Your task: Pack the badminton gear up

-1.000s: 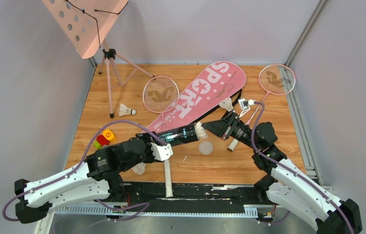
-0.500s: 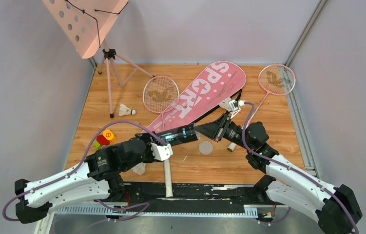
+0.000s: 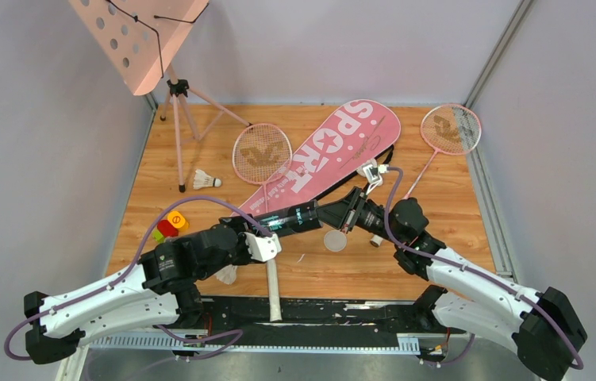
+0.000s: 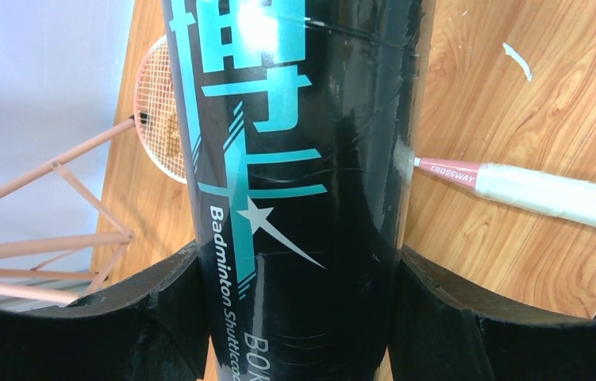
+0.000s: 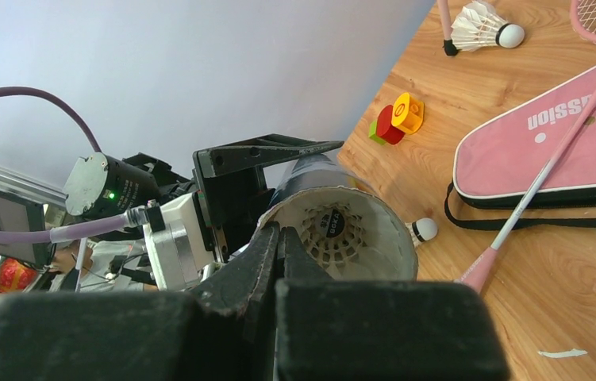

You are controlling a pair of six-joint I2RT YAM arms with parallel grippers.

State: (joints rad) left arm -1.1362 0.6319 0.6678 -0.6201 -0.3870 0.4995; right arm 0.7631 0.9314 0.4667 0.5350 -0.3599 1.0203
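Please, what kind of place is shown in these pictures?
Probably a robot test cell, not a sports hall: a wooden tabletop enclosed by plain grey walls, with a white left arm and right arm bolted at its near edge.

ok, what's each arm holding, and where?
Left fingers clamp the black tube across its lettered body. Right fingers are shut at the tube's open mouth, nothing visible between them.

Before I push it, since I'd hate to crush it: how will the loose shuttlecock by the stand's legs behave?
The shuttlecock lies on its side, so it would probably roll in a curve around its round head rather than slide straight. Its thin white feathers look fragile, so pushing at the head seems safer. It likely weighs almost nothing.
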